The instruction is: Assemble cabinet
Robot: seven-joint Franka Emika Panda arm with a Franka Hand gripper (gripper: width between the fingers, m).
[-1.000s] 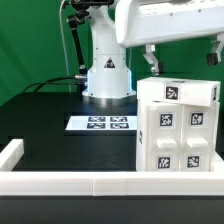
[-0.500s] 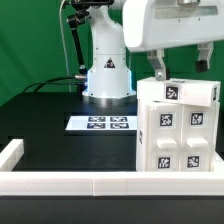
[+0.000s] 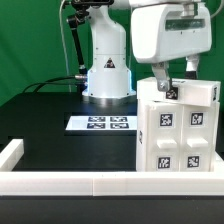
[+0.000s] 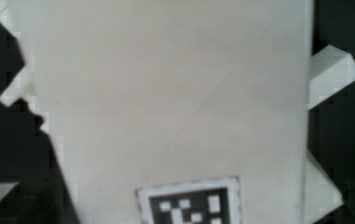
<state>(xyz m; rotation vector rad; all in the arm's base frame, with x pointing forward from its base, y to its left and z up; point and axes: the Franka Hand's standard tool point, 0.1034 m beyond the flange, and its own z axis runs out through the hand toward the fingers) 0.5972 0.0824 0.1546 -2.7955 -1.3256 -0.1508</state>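
Above the cabinet (image 3: 178, 128), our gripper (image 3: 172, 78)
We see its fingers (image 3: 160, 76) spread wide, holding nothing, high above the table

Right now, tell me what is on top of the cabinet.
A white tagged block rests on the cabinet. The open gripper hangs just above its top face, fingers straddling it in the wrist view. Part of that face is covered by the gripper.

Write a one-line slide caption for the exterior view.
Open tool poised over the top of the white tagged cabinet, with the marker board lying on the black table.
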